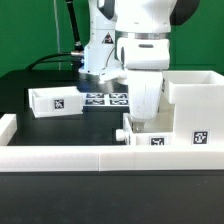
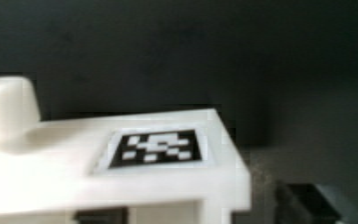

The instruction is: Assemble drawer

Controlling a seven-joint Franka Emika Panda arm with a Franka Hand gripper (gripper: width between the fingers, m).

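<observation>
**Drawer parts on the table, seen from two cameras.**
The arm hides the middle of my exterior view. The case stands at that view's right, cut off by the frame edge. The left tray lies well apart from it, and the near tray sits below the gripper. Its fingers are apart. The blurred wrist view shows one tag, a pattern with no legible writing.

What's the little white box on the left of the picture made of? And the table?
The tray at the exterior view's left looks like hard white plastic: smooth, matte, with crisp, even walls. The table looks covered in dull black cloth or matte sheet, hard to tell which; it shows no shine.
</observation>
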